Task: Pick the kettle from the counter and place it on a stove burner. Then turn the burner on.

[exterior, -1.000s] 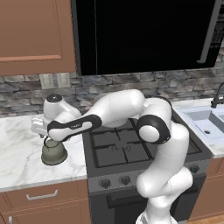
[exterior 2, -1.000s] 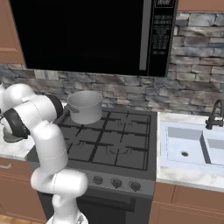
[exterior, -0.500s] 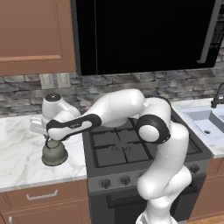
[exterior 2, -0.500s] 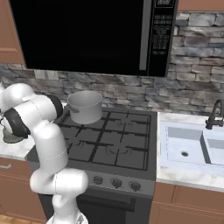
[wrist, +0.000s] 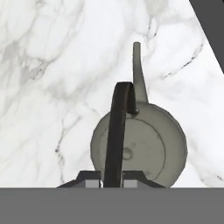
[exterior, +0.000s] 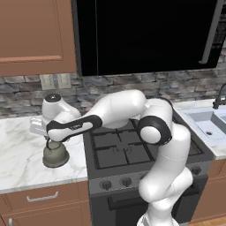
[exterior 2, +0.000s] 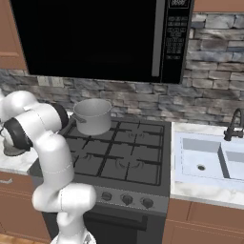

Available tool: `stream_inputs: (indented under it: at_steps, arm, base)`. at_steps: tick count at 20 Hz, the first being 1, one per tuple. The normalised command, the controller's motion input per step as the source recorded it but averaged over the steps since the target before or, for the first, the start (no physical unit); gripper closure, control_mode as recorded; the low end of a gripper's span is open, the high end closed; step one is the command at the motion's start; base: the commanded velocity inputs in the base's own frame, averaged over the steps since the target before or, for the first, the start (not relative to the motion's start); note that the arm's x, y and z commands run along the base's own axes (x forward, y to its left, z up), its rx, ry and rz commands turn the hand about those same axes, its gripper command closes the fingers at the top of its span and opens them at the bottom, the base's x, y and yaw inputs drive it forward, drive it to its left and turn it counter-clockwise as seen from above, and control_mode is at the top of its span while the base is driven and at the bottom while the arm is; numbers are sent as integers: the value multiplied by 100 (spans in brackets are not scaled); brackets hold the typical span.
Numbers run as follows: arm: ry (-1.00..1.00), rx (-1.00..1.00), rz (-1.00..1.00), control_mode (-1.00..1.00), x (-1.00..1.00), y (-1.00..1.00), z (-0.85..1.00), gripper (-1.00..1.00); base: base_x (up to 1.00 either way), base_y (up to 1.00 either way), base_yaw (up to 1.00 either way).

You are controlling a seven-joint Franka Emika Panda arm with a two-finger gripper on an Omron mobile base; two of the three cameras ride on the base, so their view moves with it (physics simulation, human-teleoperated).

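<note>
At the far left of the left base view, the white marble bench [exterior: 22,154] carries the small grey-green kettle [exterior: 55,154], which sits near the bench's right end, just beside the black cooktop [exterior: 128,150]. The pincer [exterior: 49,142] hangs directly over the kettle, reaching down from the white arm that stretches leftward across the stove. In the hand view the kettle [wrist: 144,144] is seen from above, its spout pointing toward the top of the picture over veined marble [wrist: 52,65], and its black arched handle [wrist: 117,131] runs down between the two dark fingertips [wrist: 89,177], which are still open on either side of it: the pincer is not yet pinching the kettle's handle. The kettle's base still appears to rest on the bench.

Moving right, the cooktop's front burners [exterior: 126,153] with their black grates lie bare. In the right base view a straight-sided steel pot [exterior 2: 92,116] stands on the rear left burner, against the stone backsplash. Right of the stove, a sink [exterior 2: 209,162] with a dark faucet [exterior 2: 233,126] is set in the marble.
</note>
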Motion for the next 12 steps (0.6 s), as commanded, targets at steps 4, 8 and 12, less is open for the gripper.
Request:
stream_inputs:
  at_steps: [4, 8, 12]
  arm:
    - [-10, 0, 0, -100, -24, 0, 35, 100]
    - [-12, 0, -1, -100, -59, -8, 33, 100]
    - [-10, 0, -2, -100, -75, -32, 29, 100]
  base:
    - [0, 0, 0]
    - [0, 0, 0]
    - [0, 0, 0]
